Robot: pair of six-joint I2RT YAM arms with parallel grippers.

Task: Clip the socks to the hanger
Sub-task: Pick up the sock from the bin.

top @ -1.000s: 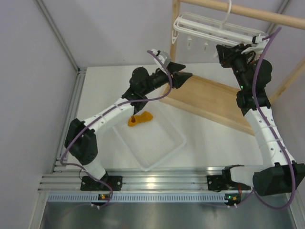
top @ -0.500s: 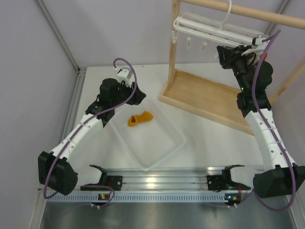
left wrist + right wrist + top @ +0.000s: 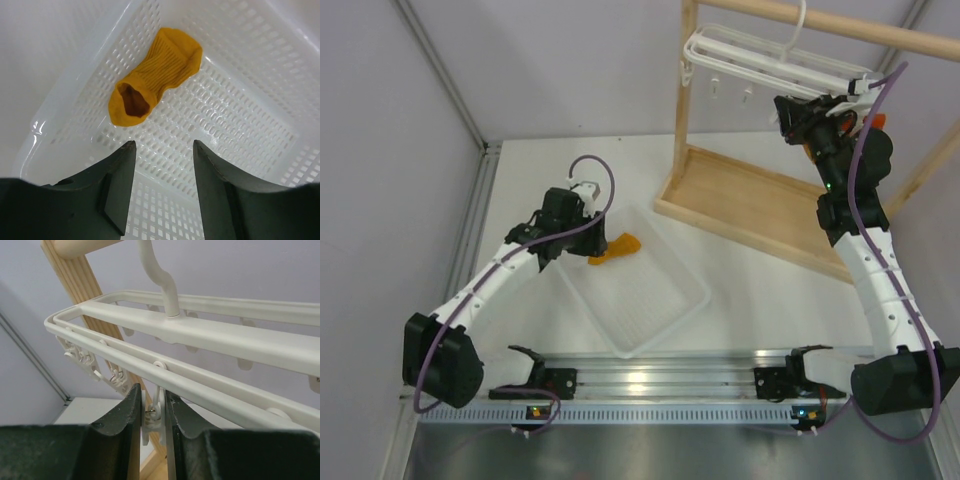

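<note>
A single yellow-orange ribbed fabric sock [image 3: 159, 70] is seen lying flat on the floor of the white perforated plastic tray [image 3: 250, 145], just ahead of the fingertips of the left gripper [image 3: 163, 146] and slightly to their left. Its open cuff is turned towards the fingers and its toe points away from them. The left fingers are spread roughly halfway with nothing between them, and they are held above the mesh, apart from the sock. The sock is judged to be very light, soft and limp, so it would be expected to fold and droop once lifted, but not to slip or be damaged. A pinch across the doubled cuff edge nearest the fingers is judged best, since a thick, firm fold would be gripped there and the rest left hanging free for clipping. Snagging a fingertip in the tray's holes is a risk if the pinch is made too low. The right gripper [image 3: 152, 407] is raised to the white plastic barred hanger [image 3: 225, 337], which is hung by its hook from the wooden rack [image 3: 75, 275]. Its fingers are drawn narrowly together on a small white dangling clip [image 3: 153, 424] directly between them, under the bar above the fingertips. The clip is judged stiff and sprung, and free to swing on its link.
</note>
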